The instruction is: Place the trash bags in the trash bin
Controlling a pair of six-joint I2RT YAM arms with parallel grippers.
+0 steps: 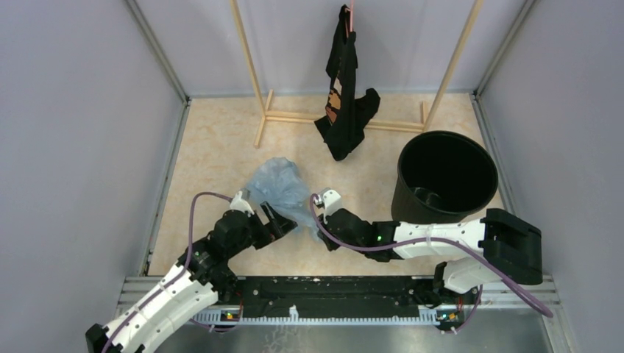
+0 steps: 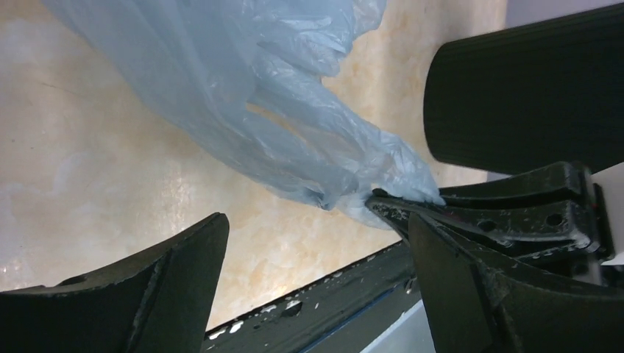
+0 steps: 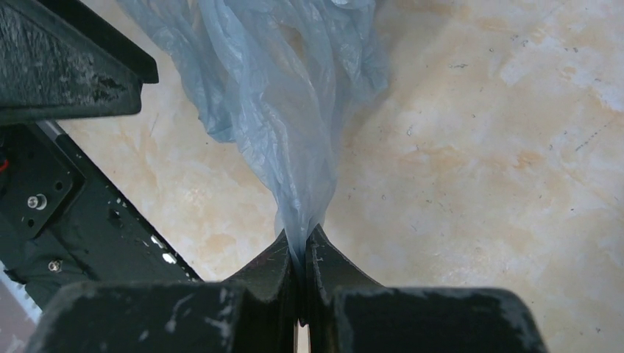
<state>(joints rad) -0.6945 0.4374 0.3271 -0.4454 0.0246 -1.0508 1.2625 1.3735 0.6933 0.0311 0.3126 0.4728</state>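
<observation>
Beige marbled tabletop (image 1: pixel 213 140), grey walls. We see the right gripper (image 3: pixel 300 248) pinched tight on a twisted corner of the light-blue trash bag (image 1: pixel 279 187). The left gripper (image 1: pixel 274 219) gapes wide and empty on the bag's far side from the black trash bin (image 1: pixel 444 176). The bag lies on the table, well apart from the bin. We judge the step to be securing the bag; next, the left gripper needs a hold on it, then both carry it over the bin's rim.

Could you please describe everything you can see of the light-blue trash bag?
The trash bag is thin, crinkly, translucent light-blue plastic. It is bunched into a loose heap on the beige table, to the left of the black bin and outside it. One gathered, twisted corner is pinched between the shut fingers of the right gripper. The left gripper stands open just short of the bag and is not gripping it.
</observation>
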